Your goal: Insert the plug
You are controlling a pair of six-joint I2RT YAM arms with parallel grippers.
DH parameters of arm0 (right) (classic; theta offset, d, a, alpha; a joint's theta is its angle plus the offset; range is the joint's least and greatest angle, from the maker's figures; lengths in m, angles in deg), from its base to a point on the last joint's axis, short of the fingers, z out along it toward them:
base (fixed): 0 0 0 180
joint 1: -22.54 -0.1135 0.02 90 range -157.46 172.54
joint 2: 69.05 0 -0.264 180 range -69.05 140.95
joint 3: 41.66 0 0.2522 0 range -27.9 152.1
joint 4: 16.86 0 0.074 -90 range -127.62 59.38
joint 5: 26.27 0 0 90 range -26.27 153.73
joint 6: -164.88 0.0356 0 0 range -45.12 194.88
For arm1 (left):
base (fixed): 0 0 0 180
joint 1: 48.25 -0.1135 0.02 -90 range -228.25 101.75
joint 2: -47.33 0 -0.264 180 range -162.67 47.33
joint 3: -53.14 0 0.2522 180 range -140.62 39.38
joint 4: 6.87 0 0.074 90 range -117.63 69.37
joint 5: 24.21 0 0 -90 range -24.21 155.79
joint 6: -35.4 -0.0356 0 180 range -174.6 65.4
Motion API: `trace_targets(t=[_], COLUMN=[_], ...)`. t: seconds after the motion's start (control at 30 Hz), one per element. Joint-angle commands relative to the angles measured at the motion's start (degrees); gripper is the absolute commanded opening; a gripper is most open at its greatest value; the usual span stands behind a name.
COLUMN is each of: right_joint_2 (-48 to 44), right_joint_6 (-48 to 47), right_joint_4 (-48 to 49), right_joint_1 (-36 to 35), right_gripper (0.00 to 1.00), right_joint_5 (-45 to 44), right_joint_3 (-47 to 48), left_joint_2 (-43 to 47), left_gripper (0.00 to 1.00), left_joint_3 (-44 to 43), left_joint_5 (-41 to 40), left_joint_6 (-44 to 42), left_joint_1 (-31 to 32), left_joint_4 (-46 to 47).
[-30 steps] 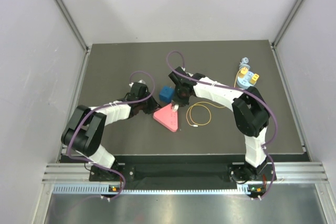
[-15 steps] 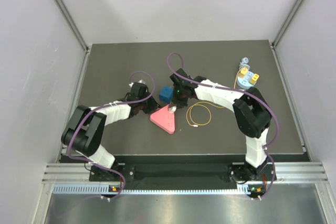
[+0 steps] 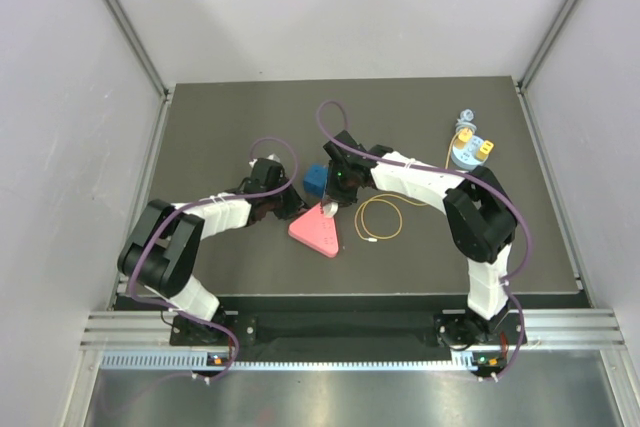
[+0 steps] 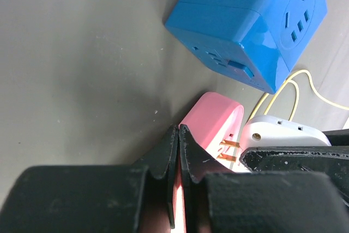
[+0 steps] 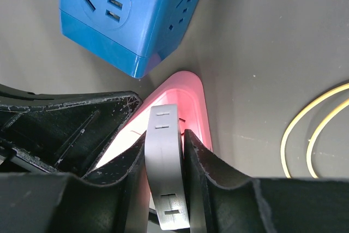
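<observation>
My right gripper (image 5: 165,135) is shut on a white two-pronged plug (image 5: 166,167), one finger on each flat side. The plug's copper prongs (image 4: 229,151) sit at the face of a pink triangular socket strip (image 4: 215,121), close to its rounded corner. From the left, my left gripper (image 4: 179,129) is shut, its fingertips together against the strip's edge. In the top view both grippers meet over the pink strip (image 3: 316,229), the right gripper (image 3: 335,197) at its upper corner and the left gripper (image 3: 292,209) beside it.
A blue socket cube (image 3: 316,181) stands just behind the pink strip, close to both grippers. A thin yellow cable (image 3: 380,217) lies looped on the mat to the right. At the back right, a light blue disc (image 3: 468,152) carries small yellow blocks.
My right gripper has shifted slightly left with the white plug, nearer the blue cube. The pink strip has moved a little under the two grippers.
</observation>
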Motion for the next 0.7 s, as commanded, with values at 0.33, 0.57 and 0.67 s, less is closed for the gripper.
trace_targets(t=[0.33, 0.57, 0.67], right_joint_2=[-3.18, -3.8, -3.8], right_joint_6=[-2.13, -2.22, -2.22], right_joint_4=[0.88, -0.44, -0.44], right_joint_1=[-1.28, -1.54, -1.72], right_gripper=[0.27, 0.33, 0.32], right_joint_5=[-0.79, -0.79, -0.79], right_joint_3=[-0.89, -0.54, -0.54], left_joint_2=[0.01, 0.45, 0.36], left_gripper=[0.06, 0.06, 0.06], left_joint_3=[0.8, 0.8, 0.8], left_joint_5=[1.61, 1.61, 1.53], left_joint_6=[-0.74, -0.66, -0.66], left_joint_1=[0.74, 0.74, 0.82], left_joint_4=[-0.46, -0.46, -0.55])
